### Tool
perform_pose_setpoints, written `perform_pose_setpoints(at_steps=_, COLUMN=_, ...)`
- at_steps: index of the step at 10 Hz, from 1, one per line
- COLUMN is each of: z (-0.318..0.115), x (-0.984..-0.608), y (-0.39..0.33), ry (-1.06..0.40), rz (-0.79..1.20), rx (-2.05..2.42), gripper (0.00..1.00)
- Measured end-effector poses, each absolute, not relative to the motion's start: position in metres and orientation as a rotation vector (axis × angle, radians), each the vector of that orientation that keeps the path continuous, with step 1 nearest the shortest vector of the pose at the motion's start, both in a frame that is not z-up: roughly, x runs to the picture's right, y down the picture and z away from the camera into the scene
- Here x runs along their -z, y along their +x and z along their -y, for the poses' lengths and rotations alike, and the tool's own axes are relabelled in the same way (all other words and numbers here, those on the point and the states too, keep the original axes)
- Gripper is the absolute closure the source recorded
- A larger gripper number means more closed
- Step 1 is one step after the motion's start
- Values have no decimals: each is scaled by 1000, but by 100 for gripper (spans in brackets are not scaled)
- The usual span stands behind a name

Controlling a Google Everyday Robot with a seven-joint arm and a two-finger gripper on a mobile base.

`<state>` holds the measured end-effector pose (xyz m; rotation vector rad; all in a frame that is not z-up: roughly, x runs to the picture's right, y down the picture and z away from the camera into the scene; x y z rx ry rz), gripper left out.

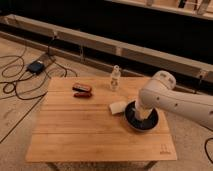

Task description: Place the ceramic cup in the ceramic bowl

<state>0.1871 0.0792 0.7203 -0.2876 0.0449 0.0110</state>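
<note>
White block (118, 107) beside end effector (141, 116), bowl (131, 121).

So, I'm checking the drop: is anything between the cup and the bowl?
Nothing visible is. The arm reaches over the bowl, hiding the claw and the cup. The white block sits beside the bowl's left rim, outside it.

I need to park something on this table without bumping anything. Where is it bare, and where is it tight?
Bare: the table's front strip and its left half below the red stapler. Crowded: the right side, where the clear bottle, white block and ceramic bowl cluster, with the arm's gripper above the bowl.
</note>
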Motion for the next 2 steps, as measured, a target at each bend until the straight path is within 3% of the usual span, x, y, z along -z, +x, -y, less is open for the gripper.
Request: perform_pose_setpoints(at_steps=2, z=-79, x=-720, y=186, ry=-288, rz=-43, rx=-8, gripper=20)
